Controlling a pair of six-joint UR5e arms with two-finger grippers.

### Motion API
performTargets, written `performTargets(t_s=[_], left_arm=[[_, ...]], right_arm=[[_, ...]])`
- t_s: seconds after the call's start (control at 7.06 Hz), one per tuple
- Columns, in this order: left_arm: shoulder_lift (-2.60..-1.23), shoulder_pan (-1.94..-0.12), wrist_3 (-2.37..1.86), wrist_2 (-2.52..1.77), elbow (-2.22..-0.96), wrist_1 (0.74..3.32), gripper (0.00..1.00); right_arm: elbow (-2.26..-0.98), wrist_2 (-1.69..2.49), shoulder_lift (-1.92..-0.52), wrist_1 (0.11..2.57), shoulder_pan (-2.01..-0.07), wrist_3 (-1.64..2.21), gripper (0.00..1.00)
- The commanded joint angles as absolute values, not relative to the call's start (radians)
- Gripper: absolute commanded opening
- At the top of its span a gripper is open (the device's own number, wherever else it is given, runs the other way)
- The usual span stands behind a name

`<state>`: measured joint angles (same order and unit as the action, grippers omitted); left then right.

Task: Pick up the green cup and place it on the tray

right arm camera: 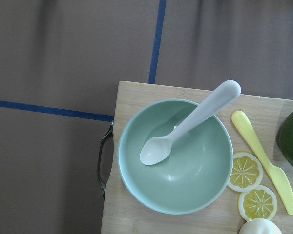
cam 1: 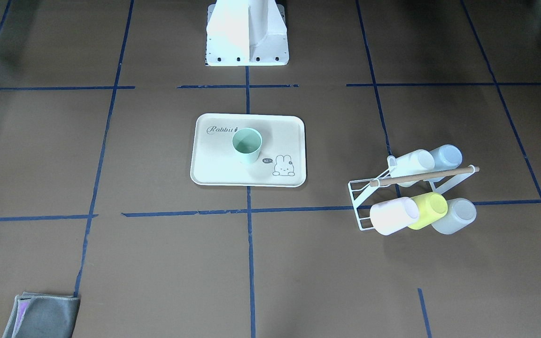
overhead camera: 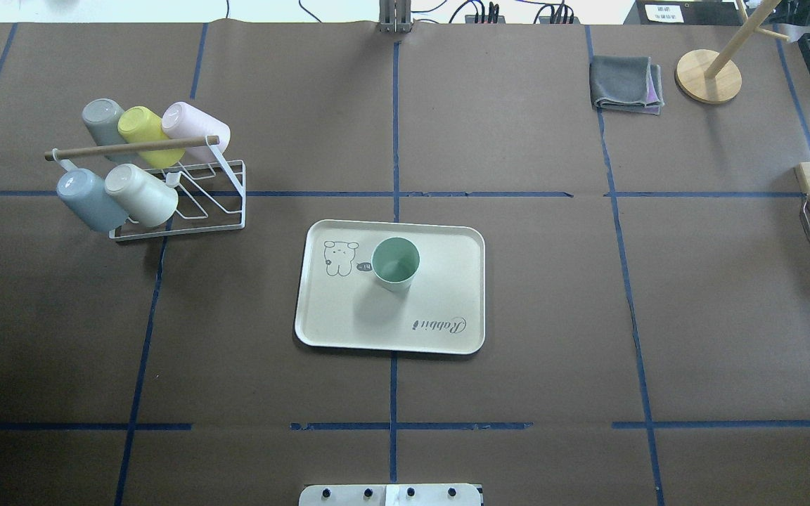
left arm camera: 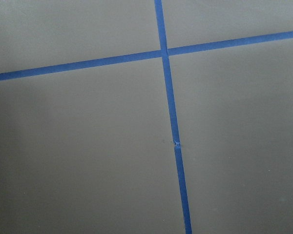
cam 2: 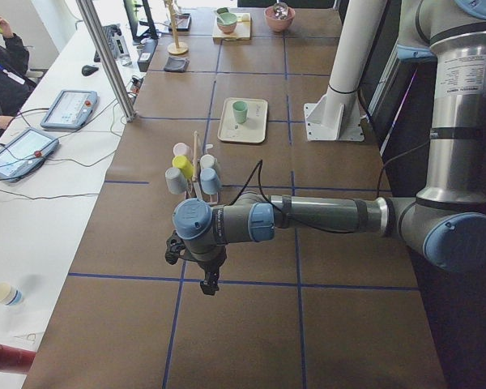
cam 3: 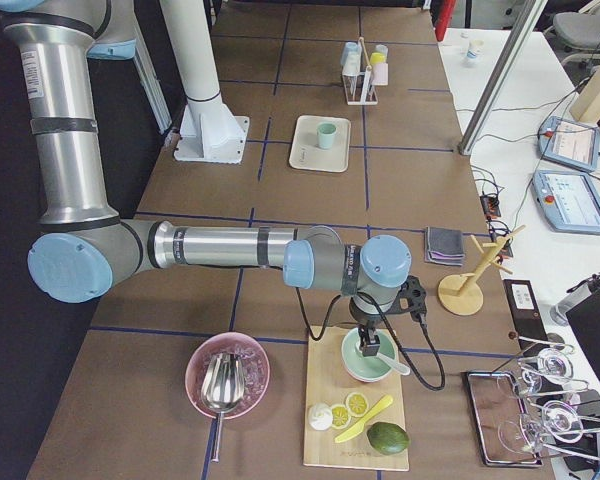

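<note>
Brown table: green cup upright on tray.

Green cup on tray, open overhead, cup rack well apart

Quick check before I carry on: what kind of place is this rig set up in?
Likely a robot lab workcell, not a home kitchen: a blue tape grid on the paper-covered table, teach pendants on the side desk.
</note>
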<state>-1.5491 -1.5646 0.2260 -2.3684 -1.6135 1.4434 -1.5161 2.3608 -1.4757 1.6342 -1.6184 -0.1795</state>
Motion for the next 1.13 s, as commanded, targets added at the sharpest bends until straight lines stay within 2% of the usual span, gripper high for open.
performTargets(t_s=[0.0, 0.99], left_arm=[[-1.545, -1.565, 0.225, -2.358, -1.606, 1.453, 1.0], [-1.554, -1.566, 0.183, -2.33, -1.611, 1.454, 1.0]], right_arm=[[-1.516, 2.361, -1.477, 1.635, -1.618, -0.179, 1.0], [-1.513, 2.361, -1.502, 1.638, -1.626, -0.169, 1.0]])
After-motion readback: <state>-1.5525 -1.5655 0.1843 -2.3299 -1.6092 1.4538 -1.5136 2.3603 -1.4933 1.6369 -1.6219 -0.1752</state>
